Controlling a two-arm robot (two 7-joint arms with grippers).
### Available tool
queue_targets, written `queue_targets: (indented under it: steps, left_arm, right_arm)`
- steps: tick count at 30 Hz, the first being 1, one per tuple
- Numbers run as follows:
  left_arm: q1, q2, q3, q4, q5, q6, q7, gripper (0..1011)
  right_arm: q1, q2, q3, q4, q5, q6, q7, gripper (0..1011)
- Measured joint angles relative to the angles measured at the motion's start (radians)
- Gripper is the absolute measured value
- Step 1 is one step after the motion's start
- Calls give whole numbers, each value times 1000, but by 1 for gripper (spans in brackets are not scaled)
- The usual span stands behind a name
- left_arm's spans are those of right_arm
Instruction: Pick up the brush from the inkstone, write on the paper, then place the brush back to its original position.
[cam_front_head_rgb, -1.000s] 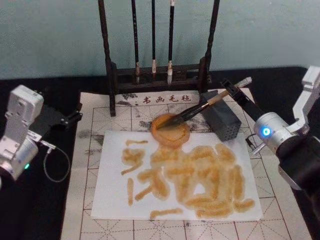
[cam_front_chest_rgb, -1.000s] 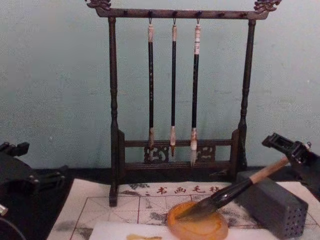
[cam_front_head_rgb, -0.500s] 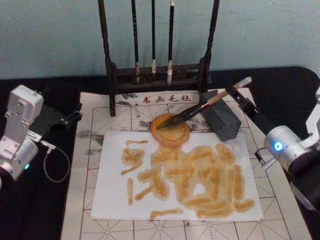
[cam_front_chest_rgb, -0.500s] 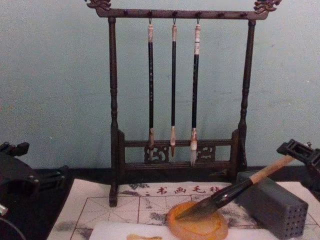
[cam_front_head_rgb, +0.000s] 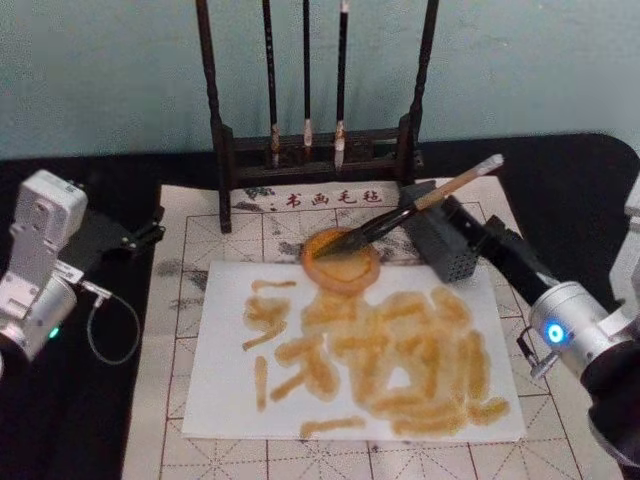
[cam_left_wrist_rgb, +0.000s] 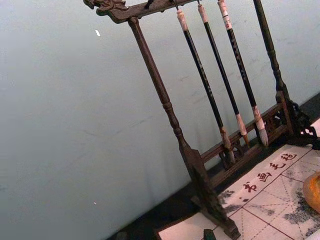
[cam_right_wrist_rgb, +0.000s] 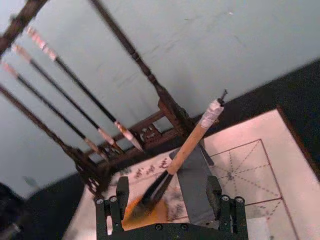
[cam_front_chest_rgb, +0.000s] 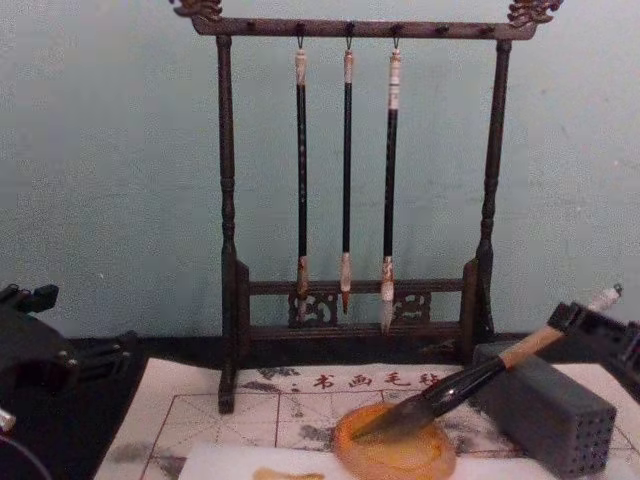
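The brush (cam_front_head_rgb: 420, 205) lies with its tip in the inkstone (cam_front_head_rgb: 340, 260), its handle leaning on the grey block (cam_front_head_rgb: 445, 245). The right gripper (cam_front_head_rgb: 462, 222), fingers wide apart, holds nothing beside the block.

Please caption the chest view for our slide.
Tan-handled calligraphy brush rests propped between round amber inkstone dish and grey block.
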Motion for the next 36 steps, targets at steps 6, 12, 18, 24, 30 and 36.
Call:
queue_targets:
  steps: [6, 12, 18, 24, 30, 36]
  left_arm:
    - [0, 0, 0, 0, 0, 0, 0, 1001]
    - [0, 0, 0, 0, 0, 0, 0, 1001]
    - [0, 0, 0, 0, 0, 0, 0, 1001]
    - [0, 0, 0, 0, 0, 0, 0, 1001]
    - [0, 0, 0, 0, 0, 0, 0, 1001]
    - [0, 0, 0, 0, 0, 0, 0, 1001]
  right_arm:
    - [-3, 36, -59, -15, -194, -38, -36, 1002]
    - [11, 62, -125, -7, -402, -63, -83, 1003]
    - [33, 74, -181, 21, -584, -77, -132, 1002]
    - [46, 71, -204, 48, -688, -81, -161, 1002]
    - [48, 69, -205, 53, -698, -81, -162, 1002]
    - [47, 70, -204, 51, -692, -81, -162, 1002]
